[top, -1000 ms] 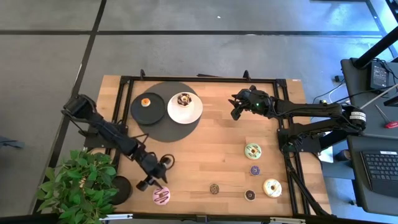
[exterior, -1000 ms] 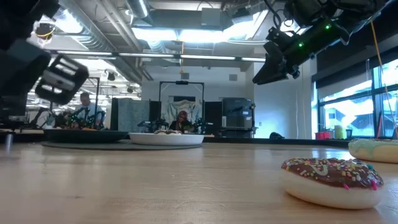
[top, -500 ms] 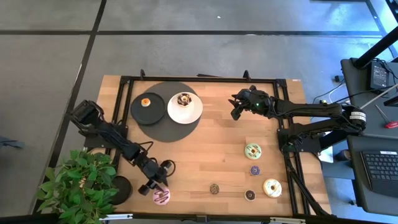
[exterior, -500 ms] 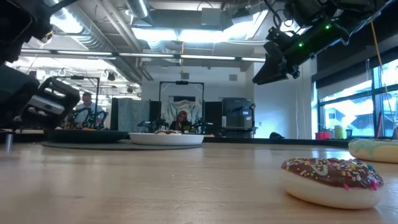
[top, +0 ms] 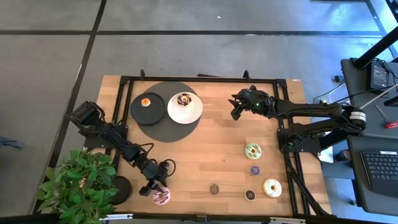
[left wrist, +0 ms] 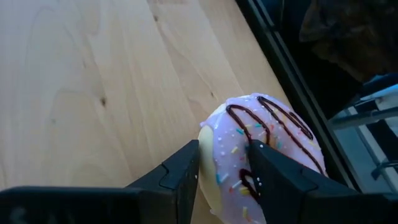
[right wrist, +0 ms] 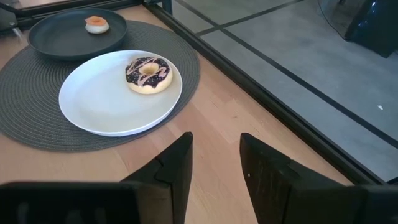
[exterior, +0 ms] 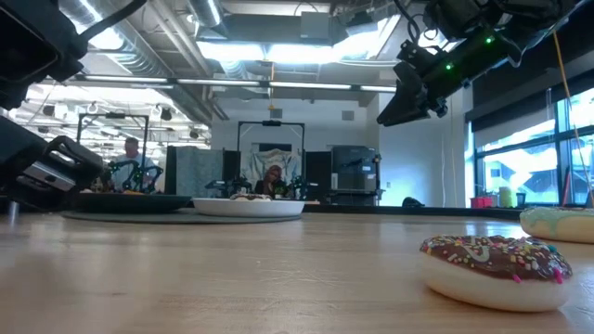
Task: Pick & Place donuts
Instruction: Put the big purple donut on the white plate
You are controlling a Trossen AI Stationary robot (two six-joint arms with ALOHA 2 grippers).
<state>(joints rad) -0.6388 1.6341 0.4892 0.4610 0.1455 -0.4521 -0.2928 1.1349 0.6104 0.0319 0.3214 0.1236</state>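
Worktop (top: pixel 211 146): pale wood.
Left pincer (left wrist: pixel 224 171): fingers apart, straddling one side of the pink donut (left wrist: pixel 267 155) at the near edge.
Right pincer (top: pixel 236 111): apart, hovering beside white plate (right wrist: pixel 93 102).

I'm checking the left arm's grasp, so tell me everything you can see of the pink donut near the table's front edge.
The pink donut is a small glossy ring, pale pink icing with dark chocolate drizzle lines and coloured sprinkles over a cream base. It lies flat on the wooden table near the front edge, close to the black frame rail. The left tool is open, straddling one side of the ring, one finger on the outer rim, the other at the hole.
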